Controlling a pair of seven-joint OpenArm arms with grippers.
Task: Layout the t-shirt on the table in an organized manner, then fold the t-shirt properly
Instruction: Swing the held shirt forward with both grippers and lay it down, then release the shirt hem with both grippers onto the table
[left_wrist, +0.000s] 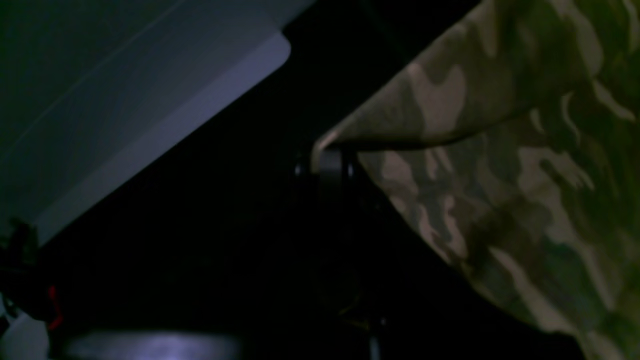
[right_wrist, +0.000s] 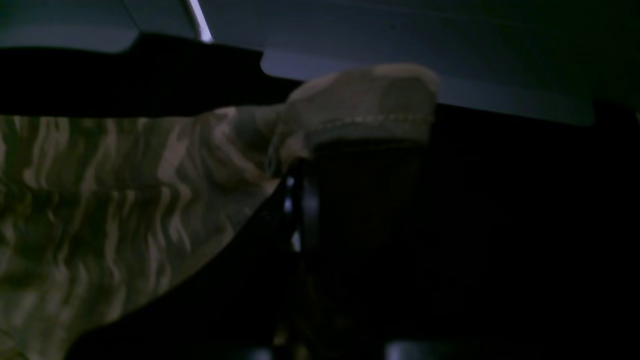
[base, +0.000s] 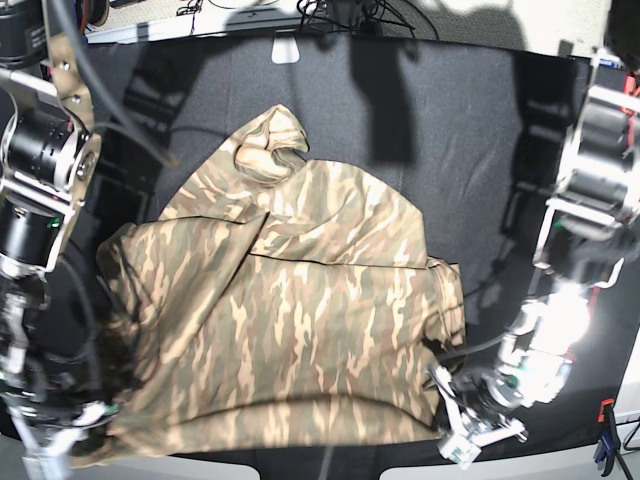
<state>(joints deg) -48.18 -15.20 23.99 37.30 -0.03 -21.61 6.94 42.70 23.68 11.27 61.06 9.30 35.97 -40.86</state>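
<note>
Both claws work the near edge of the shirt (base: 290, 330), one at each bottom corner. Right claw (base: 62, 437), at the near left of the base view, is clenched on the hem corner: its wrist view shows a stitched hem (right_wrist: 365, 107) folded over the top of the dark fingers (right_wrist: 350, 200), with fabric trailing away to the left. Left claw (base: 470, 425), at the near right, appears likewise clamped on fabric; in its wrist view a pointed corner of cloth (left_wrist: 340, 140) ends at the fingertip and hangs down to the right. Holding the two hem corners apart lets the arms pull the lower edge taut and straight, which is probably the aim at this stage. The shirt lies in the middle of the table (base: 480, 130), its near half fairly flat, its far half crumpled, with one part bunched into a knot (base: 270, 145) toward the far edge and a diagonal ridge across the chest. Judged from this, layout is unfinished and folding has not begun. A clamp (base: 603, 430) marks the near right table corner.
</note>
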